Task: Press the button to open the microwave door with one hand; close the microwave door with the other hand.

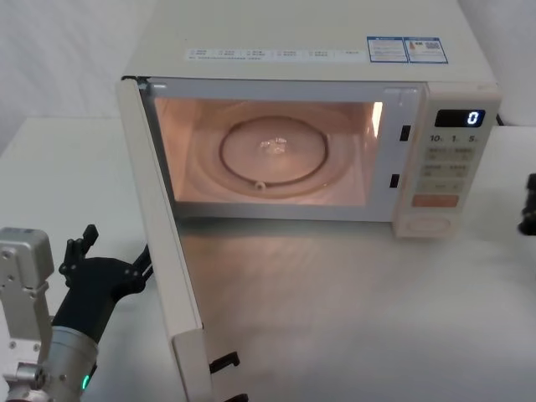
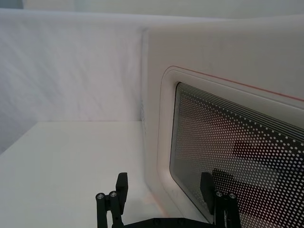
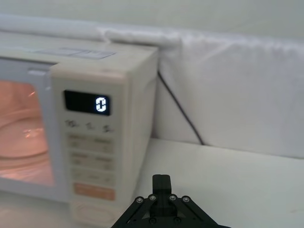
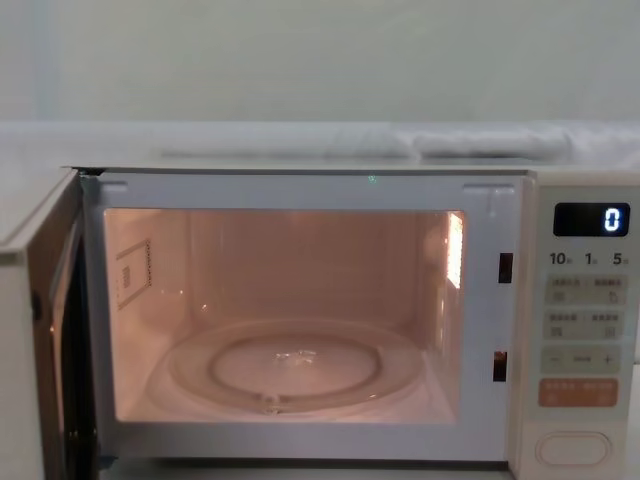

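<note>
On the white surface (image 1: 335, 285), the microwave door (image 1: 163, 251) stands open (button (image 4: 573, 447) done); left gripper (image 2: 164, 192), jaws apart, must close it; right gripper (image 3: 161, 183) jaws together.

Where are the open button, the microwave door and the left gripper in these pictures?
button (image 4: 573, 448), chest view, middle of its oval face.
microwave door (image 1: 165, 251), head view, inner edge of the open panel.
left gripper (image 2: 164, 190), left wrist view, gap midway between its open fingers.

I see the microwave door (image 1: 163, 243) swung wide open on its left hinge; the cream button (image 1: 428, 224) sits bottom right.
</note>
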### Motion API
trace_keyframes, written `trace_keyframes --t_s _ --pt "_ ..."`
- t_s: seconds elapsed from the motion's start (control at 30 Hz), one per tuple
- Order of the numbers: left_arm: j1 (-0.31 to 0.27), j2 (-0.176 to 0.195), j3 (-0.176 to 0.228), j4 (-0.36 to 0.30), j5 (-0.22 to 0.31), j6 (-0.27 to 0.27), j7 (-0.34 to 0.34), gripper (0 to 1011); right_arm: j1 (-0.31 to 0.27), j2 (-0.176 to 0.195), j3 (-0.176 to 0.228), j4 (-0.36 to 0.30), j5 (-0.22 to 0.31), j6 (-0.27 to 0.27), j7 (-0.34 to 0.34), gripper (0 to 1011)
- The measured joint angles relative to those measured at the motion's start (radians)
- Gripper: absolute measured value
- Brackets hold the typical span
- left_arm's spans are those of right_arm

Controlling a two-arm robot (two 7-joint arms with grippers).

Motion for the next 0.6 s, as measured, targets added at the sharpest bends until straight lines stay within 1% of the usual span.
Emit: trace_keyframes --t_s 0.07,0.17,0.23,0.27,0.37,0.47,0.53,0.57,0.6 --pt "0.000 0.000 0.000 0.000 0.000 0.000 0.000 1001 0.004 0.006 0.012 0.003 0.007 -0.003 0.002 0" --pt "0.000 0.000 0.000 0.000 0.000 0.000 0.000 1001 0.015 0.019 0.041 0.020 0.027 -0.011 0.005 0" --pt "0.000 0.000 0.000 0.000 0.000 0.000 0.000 1001 0.022 0.026 0.054 0.032 0.042 -0.019 0.012 0" --pt "0.000 0.000 0.000 0.000 0.000 0.000 0.000 1001 0.022 0.026 0.054 0.032 0.042 -0.019 0.012 0" --pt "0.000 0.000 0.000 0.000 0.000 0.000 0.000 1001 0.036 0.042 0.071 0.061 0.079 -0.037 0.039 0" --pt "0.000 0.000 0.000 0.000 0.000 0.000 0.000 1001 0.042 0.053 0.076 0.074 0.102 -0.046 0.056 0" --pt "0.000 0.000 0.000 0.000 0.000 0.000 0.000 1001 0.050 0.070 0.075 0.093 0.128 -0.054 0.080 0" --pt "0.000 0.000 0.000 0.000 0.000 0.000 0.000 1001 0.050 0.070 0.075 0.093 0.128 -0.054 0.080 0" --pt "0.000 0.000 0.000 0.000 0.000 0.000 0.000 1001 0.053 0.079 0.071 0.102 0.139 -0.058 0.093 0"
